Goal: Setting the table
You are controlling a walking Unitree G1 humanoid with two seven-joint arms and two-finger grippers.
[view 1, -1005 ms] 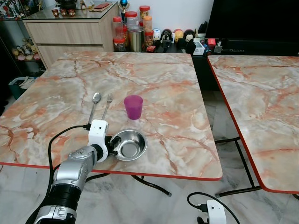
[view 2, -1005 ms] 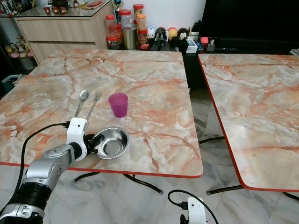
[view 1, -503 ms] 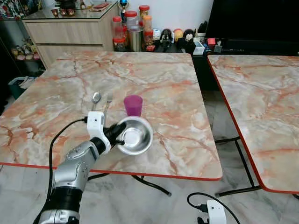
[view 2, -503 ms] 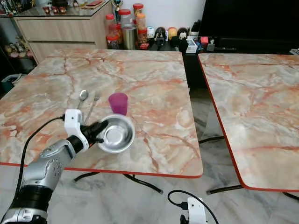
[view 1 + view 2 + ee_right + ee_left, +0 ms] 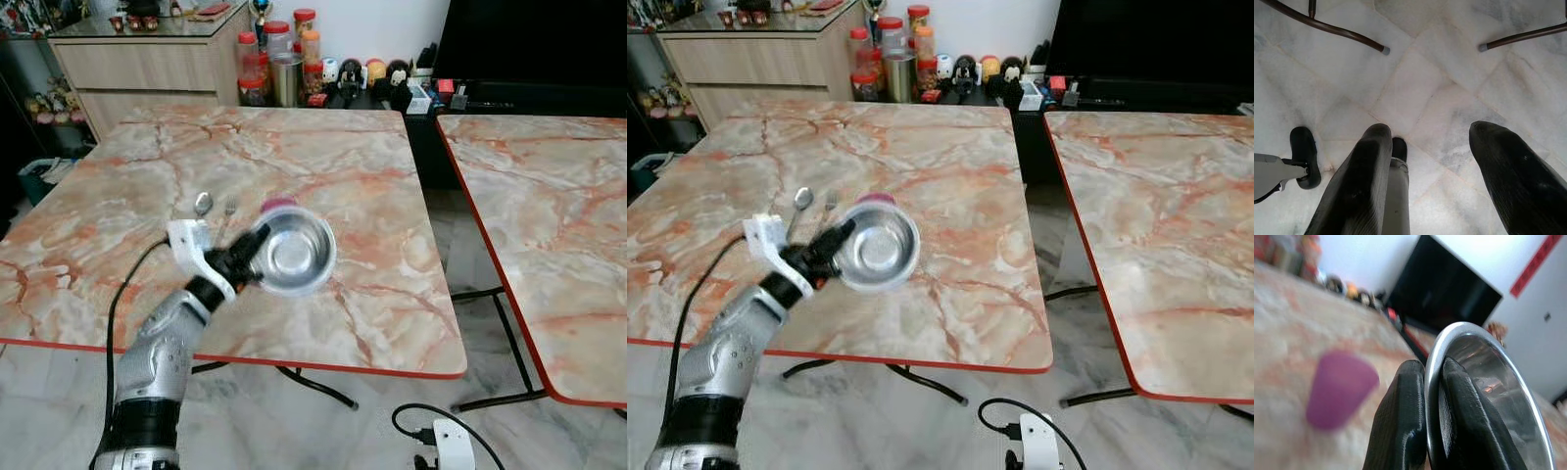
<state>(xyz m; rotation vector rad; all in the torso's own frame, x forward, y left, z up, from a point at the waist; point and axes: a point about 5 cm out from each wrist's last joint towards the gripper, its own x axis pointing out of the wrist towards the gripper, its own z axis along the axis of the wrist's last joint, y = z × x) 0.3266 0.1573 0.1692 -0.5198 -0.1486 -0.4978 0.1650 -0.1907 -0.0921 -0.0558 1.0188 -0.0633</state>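
A large marble-patterned worktop [image 5: 294, 157] with orange veins and a red edge takes up most of the head views. A second worktop [image 5: 549, 225] of the same pattern stands to its right, with a gap of pale marble floor [image 5: 470, 343] between them. Behind them a wooden sideboard [image 5: 147, 59] sits at the back left, and a dark television screen [image 5: 529, 39] rises at the back right. Between those, on a low dark surface, stands a row of red-lidded jars [image 5: 279, 54] and small figurines [image 5: 372, 73].

The robot's silver left arm [image 5: 157, 352] reaches up from the lower left over the near part of the first worktop. Its left pincer [image 5: 250, 262] is clamped on the rim of a shiny steel bowl [image 5: 292, 251]. The bowl is lifted clear of the worktop and tipped so that its hollow faces the camera. In the left wrist view one black finger [image 5: 1400, 431] lies outside the bowl's rim and the other inside, squeezed tight against the metal.

A purple cup [image 5: 1339, 387] stands upright on the worktop just beyond the bowl, mostly hidden behind it in the head views. A spoon [image 5: 203, 204] and a fork [image 5: 228, 208] lie side by side on the worktop, just left of the cup.

The right pincer [image 5: 1435, 171] hangs well above the floor, its two black fingers spread well apart above the pale tiles.
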